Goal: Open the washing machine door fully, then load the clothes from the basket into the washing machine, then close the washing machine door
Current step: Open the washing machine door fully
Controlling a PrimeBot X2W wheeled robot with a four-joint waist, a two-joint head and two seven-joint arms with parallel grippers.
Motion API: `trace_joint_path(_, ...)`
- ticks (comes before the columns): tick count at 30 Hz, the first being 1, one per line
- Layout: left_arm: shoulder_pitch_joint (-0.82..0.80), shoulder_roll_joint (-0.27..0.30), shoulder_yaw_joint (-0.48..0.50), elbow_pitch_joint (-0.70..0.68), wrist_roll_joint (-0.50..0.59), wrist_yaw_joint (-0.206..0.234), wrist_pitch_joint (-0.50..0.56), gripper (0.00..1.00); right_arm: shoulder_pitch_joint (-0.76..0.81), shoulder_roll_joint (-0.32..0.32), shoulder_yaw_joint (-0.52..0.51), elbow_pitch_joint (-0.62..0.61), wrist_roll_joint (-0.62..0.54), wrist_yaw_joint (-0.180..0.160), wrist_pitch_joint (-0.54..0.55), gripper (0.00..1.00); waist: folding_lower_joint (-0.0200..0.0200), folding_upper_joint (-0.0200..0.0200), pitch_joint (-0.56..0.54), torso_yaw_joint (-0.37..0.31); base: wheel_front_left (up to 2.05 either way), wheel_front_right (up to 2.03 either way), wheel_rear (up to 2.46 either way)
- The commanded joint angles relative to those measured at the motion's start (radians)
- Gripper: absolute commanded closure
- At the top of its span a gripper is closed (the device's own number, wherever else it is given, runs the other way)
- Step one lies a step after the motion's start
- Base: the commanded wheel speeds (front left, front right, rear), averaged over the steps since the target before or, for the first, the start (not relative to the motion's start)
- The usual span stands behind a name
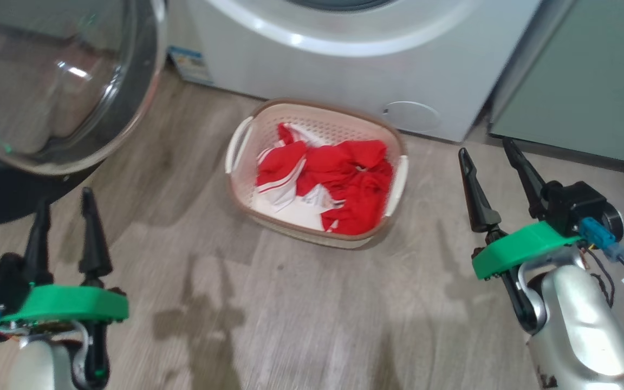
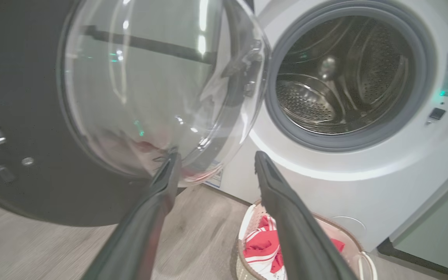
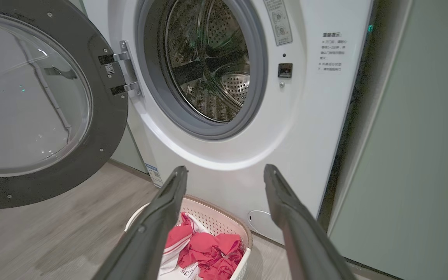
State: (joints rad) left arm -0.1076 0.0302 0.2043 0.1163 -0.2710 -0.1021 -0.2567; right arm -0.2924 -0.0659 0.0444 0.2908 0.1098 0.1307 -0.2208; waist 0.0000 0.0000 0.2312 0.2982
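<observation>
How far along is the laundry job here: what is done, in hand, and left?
Done: the door is swung wide off the washer. In hand: nothing; the left gripper and right gripper are open and empty. Left: the clothes lie in the basket, the drum is empty, and the door needs closing.

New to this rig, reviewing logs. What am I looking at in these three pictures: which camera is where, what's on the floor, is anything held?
It is a wheeled robot with two arms. The head view looks down from its head: left gripper at lower left, right gripper at lower right, each with two long dark fingers.

The other two pictures come from cameras on the wrists, looking along each gripper's fingers: left gripper, right gripper.

On the wooden floor stands a cream basket holding red and white clothes, right before a white washing machine. The washing machine door is swung open, and the steel drum looks empty.

Both grippers are open and hold nothing.
</observation>
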Motion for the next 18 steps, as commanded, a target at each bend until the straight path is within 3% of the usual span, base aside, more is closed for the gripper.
trace_joint_path(1, -0.012, 0.02, 0.012, -0.046, 0.012, 0.005, 0.002, 0.0, 0.008, 0.014, 0.021, -0.025, 0.01, 0.0, -0.014, 0.0, 0.0, 0.0, -0.022, -0.037, 0.0, 0.0, 0.0)
trace_joint_path(18, 0.041, 0.054, -0.146, -0.093, 0.05, -0.013, 0.051, 0.0, 0.09, 0.016, 0.044, -0.028, 0.086, 0.0, -0.037, 0.0, 0.0, 0.0, -0.118, -0.258, 0.0, 0.0, 0.0)
